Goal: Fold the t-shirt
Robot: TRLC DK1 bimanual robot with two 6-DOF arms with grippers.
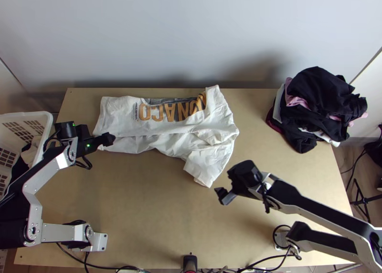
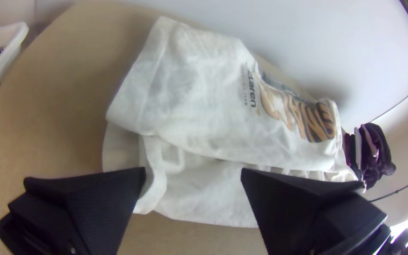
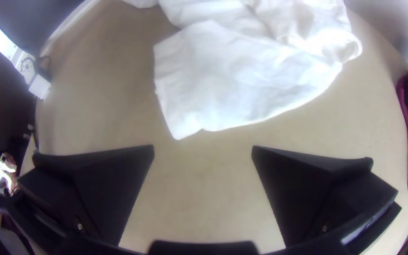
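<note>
In the top view the white t-shirt (image 1: 162,125) lies across the upper middle of the table, its far part folded over lengthwise with the print up; a sleeve (image 1: 205,165) spreads toward the near edge. My left gripper (image 1: 109,140) is at the shirt's left end, above its near corner. My right gripper (image 1: 220,196) stands just nearer than the sleeve, off the cloth. Both are open: in the left wrist view my left gripper (image 2: 192,177) has the shirt (image 2: 204,108) beyond and between its fingers; in the right wrist view my right gripper (image 3: 203,153) has bare wood between, the sleeve (image 3: 213,85) beyond.
A heap of dark, pink and white clothes (image 1: 315,110) lies at the table's far right corner. A white basket (image 1: 40,117) with cloth inside stands off the left edge. Bare table (image 1: 153,206) extends between the arms, nearer than the shirt.
</note>
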